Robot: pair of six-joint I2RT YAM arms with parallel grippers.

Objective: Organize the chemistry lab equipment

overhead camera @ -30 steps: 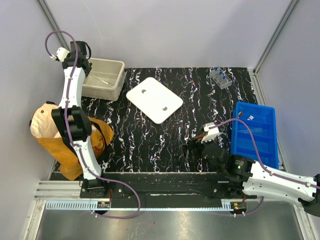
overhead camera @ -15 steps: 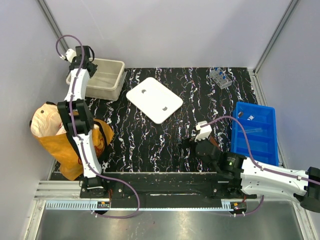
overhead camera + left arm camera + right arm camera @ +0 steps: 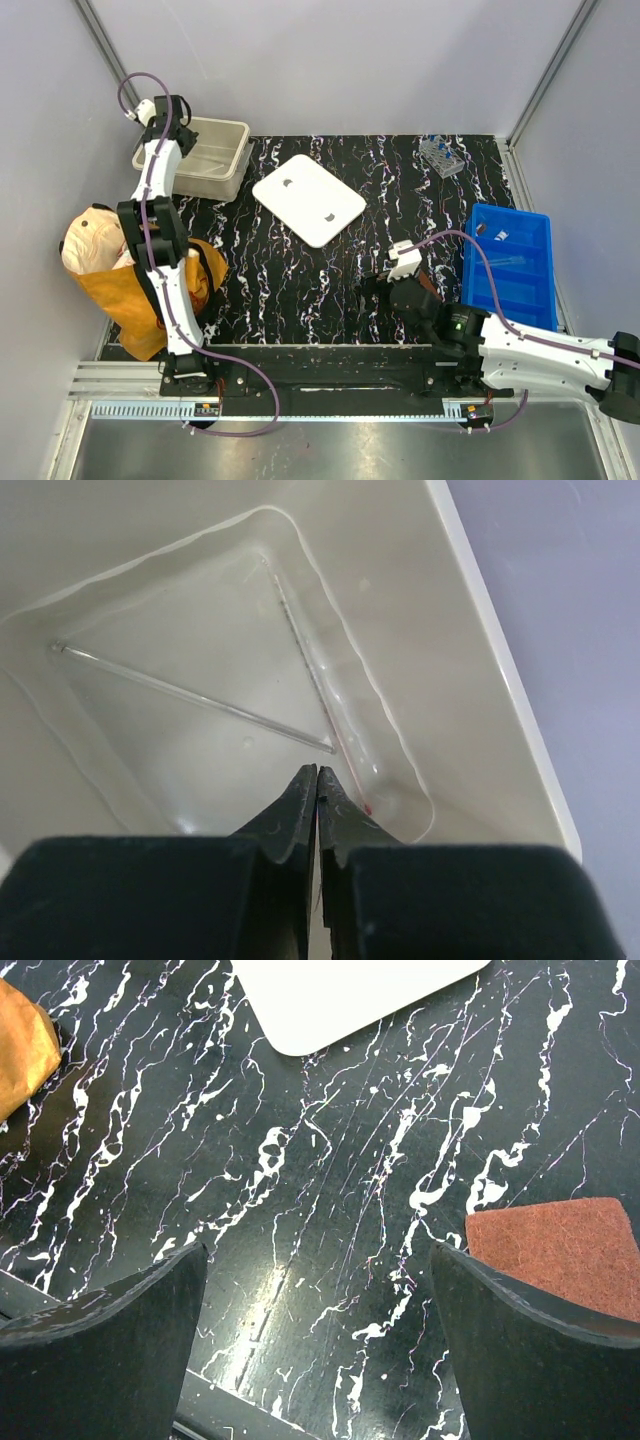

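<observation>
Black marbled table [image 3: 300, 270] carries a beige tub [image 3: 470, 610]; inside lies a thin glass rod [image 3: 195, 695], which we judge light, brittle and slippery, best pinched mid-length. Our left gripper [image 3: 317, 777] hovers above, fingers together; right gripper [image 3: 318, 1260] gapes empty

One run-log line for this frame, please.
left fingers: shut, above beige tub | tub: glass rod, thin tube inside | right fingers: open, over black table beside brown pad | held: nothing seen
</observation>
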